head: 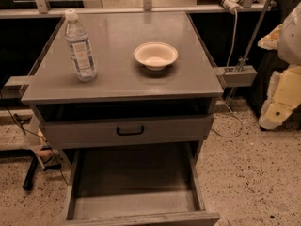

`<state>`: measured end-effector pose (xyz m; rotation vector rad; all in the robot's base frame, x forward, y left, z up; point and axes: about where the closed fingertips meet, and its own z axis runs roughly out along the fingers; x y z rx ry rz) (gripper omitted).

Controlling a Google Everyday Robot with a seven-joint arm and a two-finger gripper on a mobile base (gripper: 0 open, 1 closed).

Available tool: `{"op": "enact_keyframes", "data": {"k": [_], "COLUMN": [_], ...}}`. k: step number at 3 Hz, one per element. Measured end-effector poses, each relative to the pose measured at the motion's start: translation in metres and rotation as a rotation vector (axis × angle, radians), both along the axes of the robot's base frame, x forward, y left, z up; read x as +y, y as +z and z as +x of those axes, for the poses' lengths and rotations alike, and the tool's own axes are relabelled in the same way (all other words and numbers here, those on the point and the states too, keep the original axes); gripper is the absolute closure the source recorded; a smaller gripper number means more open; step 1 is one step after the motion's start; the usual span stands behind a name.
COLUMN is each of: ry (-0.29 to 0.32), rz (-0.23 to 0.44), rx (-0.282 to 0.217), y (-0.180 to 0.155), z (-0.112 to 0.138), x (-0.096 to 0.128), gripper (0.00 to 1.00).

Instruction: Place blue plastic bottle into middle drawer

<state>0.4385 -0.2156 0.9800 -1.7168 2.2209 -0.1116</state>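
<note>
My gripper [281, 98], far right: state, cannot tell. Risk: blue plastic bottle [81, 46] (tall, upright) may topple under a grazing reach, never reaching the middle drawer [136, 204].

Dim, warm-tinted frame, lit from above. The flat grey cabinet surface [117, 81] has a soft sheen. The clear bluish plastic bottle [81, 46] and the shallow cream bowl [155, 55] cast short soft shadows at their bases. The recess under the top is near black, and the floor of the open grey middle drawer [136, 173] is murky. The cream claw [278, 108] at the right edge looks soft.
</note>
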Motion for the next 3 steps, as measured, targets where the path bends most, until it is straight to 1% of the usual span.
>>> {"op": "enact_keyframes", "data": {"k": [1,2,3], "ry": [0.000,0.021,0.104], "rz": [0.001,0.034,0.090], "rx": [0.000,-0.016,-0.021], "y": [0.000,0.003,0.009], "z": [0.000,0.008,0.027], "x": [0.000,0.012,0.052], "gripper": [0.00,0.00,0.00]}}
